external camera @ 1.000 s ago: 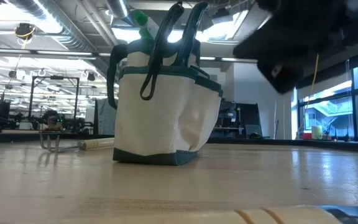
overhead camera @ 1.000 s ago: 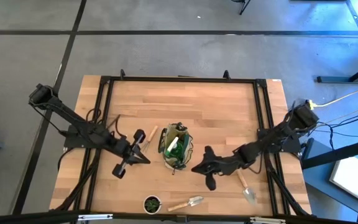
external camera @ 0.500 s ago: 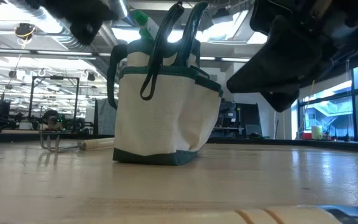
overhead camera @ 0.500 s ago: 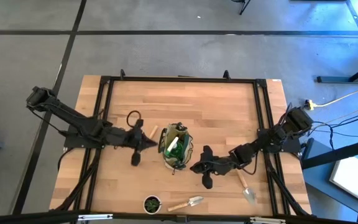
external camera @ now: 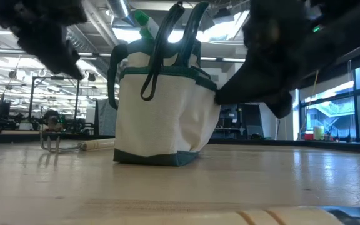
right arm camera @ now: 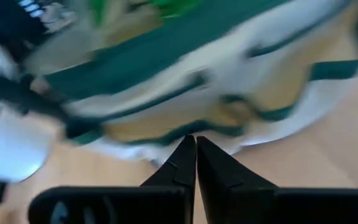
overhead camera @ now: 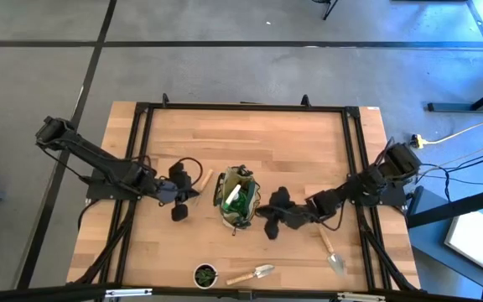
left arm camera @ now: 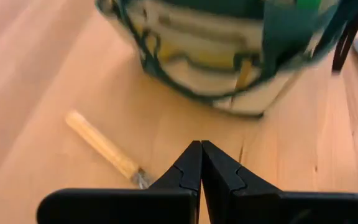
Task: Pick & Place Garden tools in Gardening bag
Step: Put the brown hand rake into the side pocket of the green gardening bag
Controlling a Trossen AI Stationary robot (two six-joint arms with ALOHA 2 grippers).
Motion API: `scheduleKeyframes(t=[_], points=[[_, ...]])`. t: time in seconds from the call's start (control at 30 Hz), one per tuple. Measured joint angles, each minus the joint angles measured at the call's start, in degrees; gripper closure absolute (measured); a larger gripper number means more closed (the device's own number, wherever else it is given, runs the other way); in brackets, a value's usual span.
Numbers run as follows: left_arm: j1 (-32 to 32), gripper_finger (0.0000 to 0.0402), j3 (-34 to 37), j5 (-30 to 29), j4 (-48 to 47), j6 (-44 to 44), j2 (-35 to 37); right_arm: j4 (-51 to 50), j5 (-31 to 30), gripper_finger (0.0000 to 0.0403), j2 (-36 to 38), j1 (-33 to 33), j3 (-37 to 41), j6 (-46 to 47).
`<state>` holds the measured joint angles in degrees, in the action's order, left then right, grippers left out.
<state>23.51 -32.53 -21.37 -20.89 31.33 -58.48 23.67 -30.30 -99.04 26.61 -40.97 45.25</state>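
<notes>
The gardening bag [overhead camera: 236, 200] stands upright mid-table, with the green spray bottle [external camera: 141, 19] sticking out of its mouth. A wooden-handled fork [overhead camera: 202, 186] lies flat on the table just left of the bag; its handle shows in the left wrist view [left arm camera: 102, 145]. My left gripper [overhead camera: 193, 195] is shut and empty above the table beside the fork [left arm camera: 201, 144]. My right gripper [overhead camera: 260, 220] is shut, its tips close against the bag's right side [right arm camera: 194, 138]. Two wooden-handled trowels lie on the table, one near the front edge [overhead camera: 254, 273] and one at the right [overhead camera: 332, 250]. My left gripper touches nothing. My right gripper's shut fingertips stand at the upper part of the bag's right side wall [external camera: 212, 103], coming at it slanting down from the table's right. I cannot tell whether they touch the fabric.
A small white pot with a green plant [overhead camera: 205, 274] stands near the table's front edge, left of the front trowel. The black frame rails [overhead camera: 241, 107] run around the table top. Bare wood lies at the far half of the table.
My left gripper has swung from the near side toward the fork and the bag and has come down. My right gripper has gone toward the table's far side and down, up to the bag's right side. The bag and the tools have stayed put.
</notes>
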Motion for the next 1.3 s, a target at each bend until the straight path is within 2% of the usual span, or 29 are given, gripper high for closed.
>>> scheduleKeyframes(t=[0.13, 0.27, 0.4, 0.53, 0.63, 0.83, 1.03, 1.3], points=[[-0.29, 0.0400, 4.38, 4.21, -0.25, 0.91, -0.02, -2.27, 4.13, 0.0386, 0.04, -3.02, 0.00, 3.00], [-3.31, 0.0400, 8.24, 3.13, -0.75, 0.24, 0.49, -2.89, 10.03, 0.0386, 0.04, -4.17, 0.00, 3.45], [-7.95, 0.0400, 9.51, 7.22, 1.44, 0.94, 0.79, -3.11, 14.11, 0.0386, 0.04, -4.13, 0.00, 3.44], [-9.81, 0.0400, 9.63, 10.20, 5.10, -1.20, 0.79, -4.31, 16.39, 0.0386, 0.04, -4.00, 0.00, 3.44], [-10.30, 0.0400, 9.63, 9.02, 4.55, -1.53, 0.79, -4.82, 18.55, 0.0386, 0.04, -3.95, 0.00, 3.44], [-10.60, 0.0398, 9.63, 1.54, 3.31, -3.17, 0.79, -4.96, 20.05, 0.0386, 0.04, -3.12, 0.00, 3.41], [-10.58, 0.0395, 9.63, 6.37, 3.31, 1.97, 0.79, -6.43, 21.54, 0.0386, 0.04, -2.82, 0.02, 3.42], [-10.60, 0.0343, 9.63, 4.88, 1.85, 4.49, 0.79, -6.76, 21.54, 0.0387, 0.04, -2.81, 0.02, 3.42]])
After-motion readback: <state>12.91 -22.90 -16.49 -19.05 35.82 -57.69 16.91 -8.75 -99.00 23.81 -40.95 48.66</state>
